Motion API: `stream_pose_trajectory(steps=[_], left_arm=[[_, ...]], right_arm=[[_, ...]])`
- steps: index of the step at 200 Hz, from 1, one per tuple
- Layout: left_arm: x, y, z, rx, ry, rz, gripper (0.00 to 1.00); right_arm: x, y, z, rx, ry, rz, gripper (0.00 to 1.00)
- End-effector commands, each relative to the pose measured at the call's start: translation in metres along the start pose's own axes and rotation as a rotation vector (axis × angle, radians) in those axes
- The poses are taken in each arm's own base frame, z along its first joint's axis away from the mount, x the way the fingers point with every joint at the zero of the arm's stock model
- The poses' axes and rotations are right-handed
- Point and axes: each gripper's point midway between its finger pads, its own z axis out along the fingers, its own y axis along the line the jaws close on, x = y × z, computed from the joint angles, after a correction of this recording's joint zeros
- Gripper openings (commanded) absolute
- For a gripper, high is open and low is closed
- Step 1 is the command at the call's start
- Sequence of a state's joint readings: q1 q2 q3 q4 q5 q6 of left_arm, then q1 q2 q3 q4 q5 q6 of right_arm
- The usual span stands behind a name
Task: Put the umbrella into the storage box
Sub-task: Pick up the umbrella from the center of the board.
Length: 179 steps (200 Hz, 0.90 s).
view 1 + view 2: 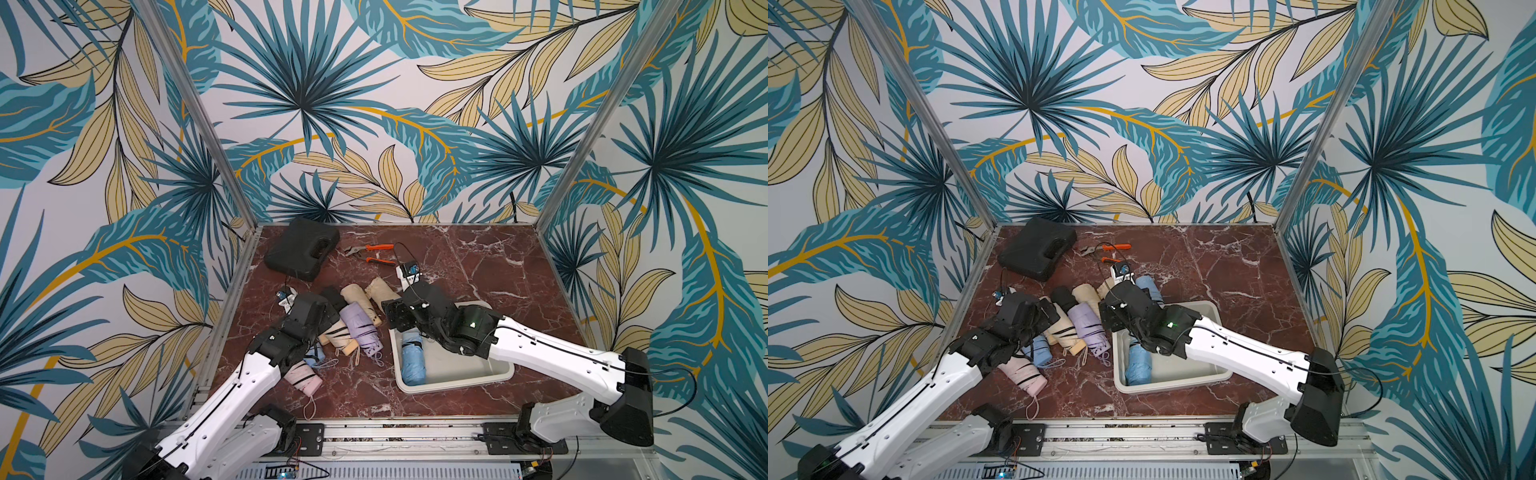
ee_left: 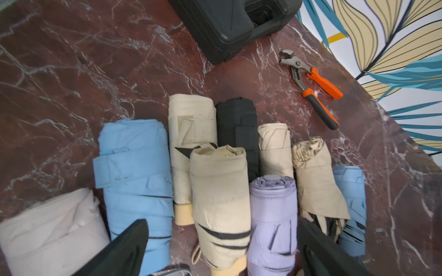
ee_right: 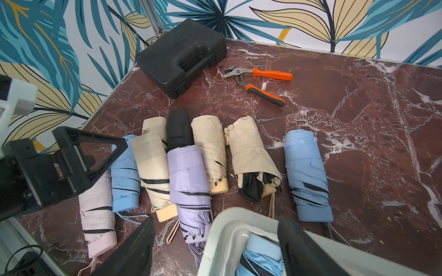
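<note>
A: Claw status?
B: Left claw (image 2: 221, 222) is spread wide, nothing held; it is hung over the striped umbrella (image 2: 218, 181) and lilac umbrella (image 2: 272, 215). Right claw (image 3: 216, 219) is likewise spread wide and empty, poised over the box (image 1: 457, 382) corner nearest the pile (image 1: 357, 328).
A: Umbrella position?
B: One blue umbrella (image 1: 412, 359) is laid inside the box, lengthwise along the pile-side wall, so room is left for more. The others are in a loose, partly overlapping pile on the table (image 1: 478, 266) beside the box.
A: Why that split?
B: Judged: the pile is reached from the left, the box is served from the right. The striped umbrella is lapped over its neighbours, so it is likely to be taken next.
A: Risks?
B: Straps (image 3: 172, 230) could be snagged. Case (image 1: 301, 249) and pliers (image 1: 374, 253) are kept well apart, not needed.
</note>
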State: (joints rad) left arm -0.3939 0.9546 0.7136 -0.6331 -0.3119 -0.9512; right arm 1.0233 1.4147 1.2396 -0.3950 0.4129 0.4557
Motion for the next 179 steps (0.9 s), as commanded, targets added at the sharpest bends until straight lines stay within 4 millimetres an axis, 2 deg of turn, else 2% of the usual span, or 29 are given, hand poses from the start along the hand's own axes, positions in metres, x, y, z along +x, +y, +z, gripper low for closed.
stream_pose_trajectory(steps=[1,32,69,123,179], left_arm=[[-0.006,-0.005,0.01,0.004,0.033,0.099,1.0],[-0.008,-0.022,0.03,0.03,0.056,0.131,1.0],[-0.006,-0.035,0.054,0.034,0.094,0.147,1.0],[0.003,-0.018,0.073,-0.057,0.145,0.131,0.94],[0.012,-0.01,0.09,-0.073,0.166,0.098,0.74]], right_arm=[[-0.006,0.006,0.001,-0.026,-0.01,0.021,0.82],[0.001,0.004,0.003,-0.023,-0.006,0.062,0.82],[-0.002,0.002,0.001,-0.019,-0.018,0.073,0.82],[-0.006,-0.006,-0.005,0.008,-0.04,0.072,0.82],[-0.005,-0.01,-0.01,0.014,-0.047,0.079,0.82]])
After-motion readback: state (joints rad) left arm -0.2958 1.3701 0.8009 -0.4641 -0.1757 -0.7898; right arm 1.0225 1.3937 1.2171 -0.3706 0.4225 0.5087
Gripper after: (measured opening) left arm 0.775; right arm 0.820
